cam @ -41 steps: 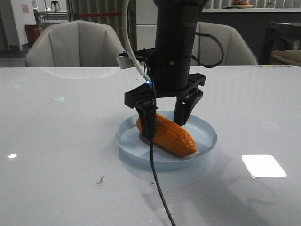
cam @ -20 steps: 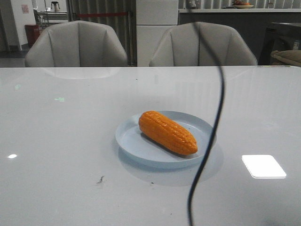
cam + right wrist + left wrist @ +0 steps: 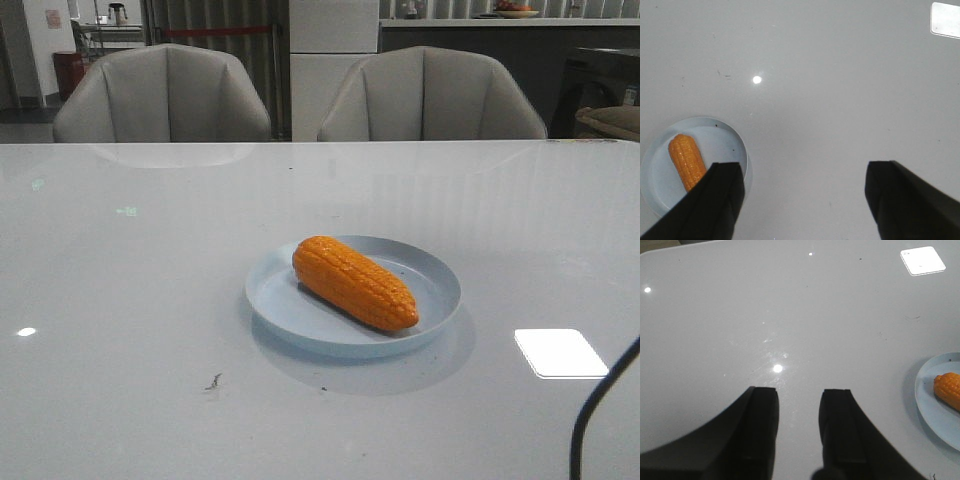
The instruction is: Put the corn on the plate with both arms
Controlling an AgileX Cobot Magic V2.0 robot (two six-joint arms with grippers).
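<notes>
One corn cob lying on the plate, both grippers clear

One orange corn (image 3: 355, 283) lies slantwise on the pale blue plate (image 3: 437, 271), just right of centre in the front frame, its tapered tip toward the lower right; the plate sits on the white bench (image 3: 130, 300); left gripper (image 3: 799, 412) hangs over bare bench, fingers (image 3: 762, 415) slightly spread, holding nothing; right gripper (image 3: 805, 192) fingers (image 3: 722, 195) spread wide, also holding nothing; a dark cable (image 3: 600, 405) crosses the lower right corner.

A glossy white table (image 3: 130, 300) reflects bright ceiling lights across its surface. A pale blue plate (image 3: 440, 285) rests directly on it near the centre. A small dark scuff (image 3: 213, 381) marks the tabletop just left of the plate, nearer the camera
</notes>
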